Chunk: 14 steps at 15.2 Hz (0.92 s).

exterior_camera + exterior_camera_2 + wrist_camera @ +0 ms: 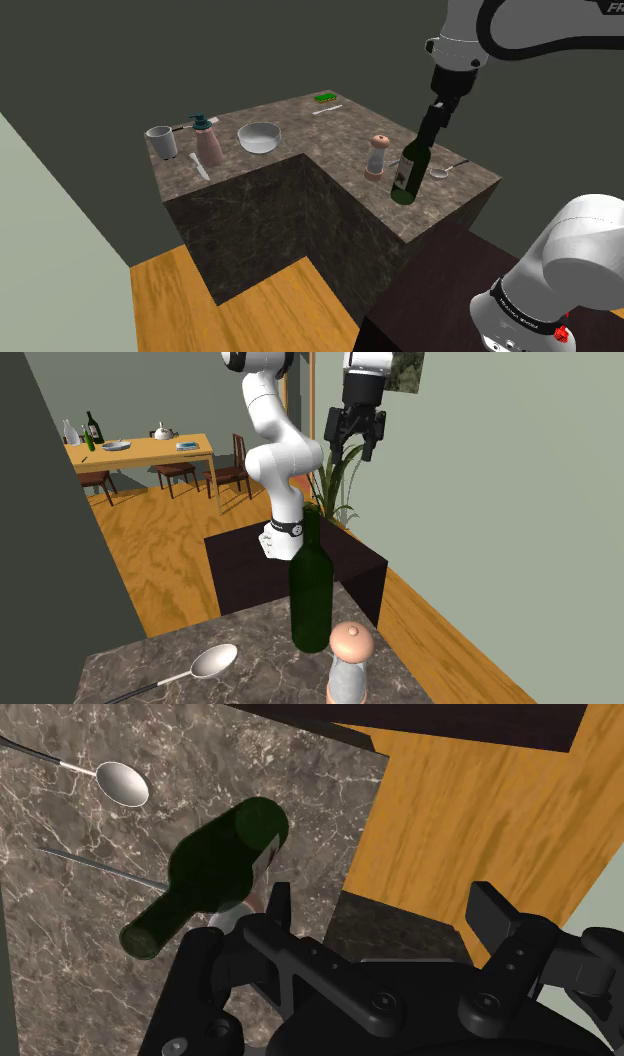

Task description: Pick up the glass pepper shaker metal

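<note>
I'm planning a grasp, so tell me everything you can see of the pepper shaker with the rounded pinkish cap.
The pepper shaker has a rounded pinkish-tan cap, a narrower pale grey, glassy-looking body and a brownish foot. It stands upright on the dark marbled countertop, close beside the dark green bottle, seemingly with a slight gap between them. A metal spoon lies nearby. Only the countertop touches it; the open black gripper hangs above, clear of it.

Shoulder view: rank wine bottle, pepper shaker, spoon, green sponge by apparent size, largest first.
1. wine bottle
2. pepper shaker
3. spoon and green sponge: these look about alike. The sponge sits farther from the camera, so I won't rank them.
</note>
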Tool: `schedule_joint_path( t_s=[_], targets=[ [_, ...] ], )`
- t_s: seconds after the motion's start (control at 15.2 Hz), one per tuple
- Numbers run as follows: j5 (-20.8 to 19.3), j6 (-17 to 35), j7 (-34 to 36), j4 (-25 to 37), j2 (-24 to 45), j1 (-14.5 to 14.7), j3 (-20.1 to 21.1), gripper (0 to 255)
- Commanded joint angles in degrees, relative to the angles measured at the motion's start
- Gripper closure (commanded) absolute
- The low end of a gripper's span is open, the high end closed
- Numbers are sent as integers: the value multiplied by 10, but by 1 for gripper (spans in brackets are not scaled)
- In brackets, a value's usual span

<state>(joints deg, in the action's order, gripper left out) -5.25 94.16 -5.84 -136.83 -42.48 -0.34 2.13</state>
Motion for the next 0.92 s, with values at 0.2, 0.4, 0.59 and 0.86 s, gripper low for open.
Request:
schedule_joint_path(
  t_s=[0.2,0.4,0.59,0.86],
  targets=[
    [-11,43,-19,6,50,-10,-23,0],
    [-18,84,-38,19,105,-20,-46,0],
    [-21,121,-58,39,163,-27,-67,0],
    [-18,163,-85,76,245,-36,-93,0]
  ],
)
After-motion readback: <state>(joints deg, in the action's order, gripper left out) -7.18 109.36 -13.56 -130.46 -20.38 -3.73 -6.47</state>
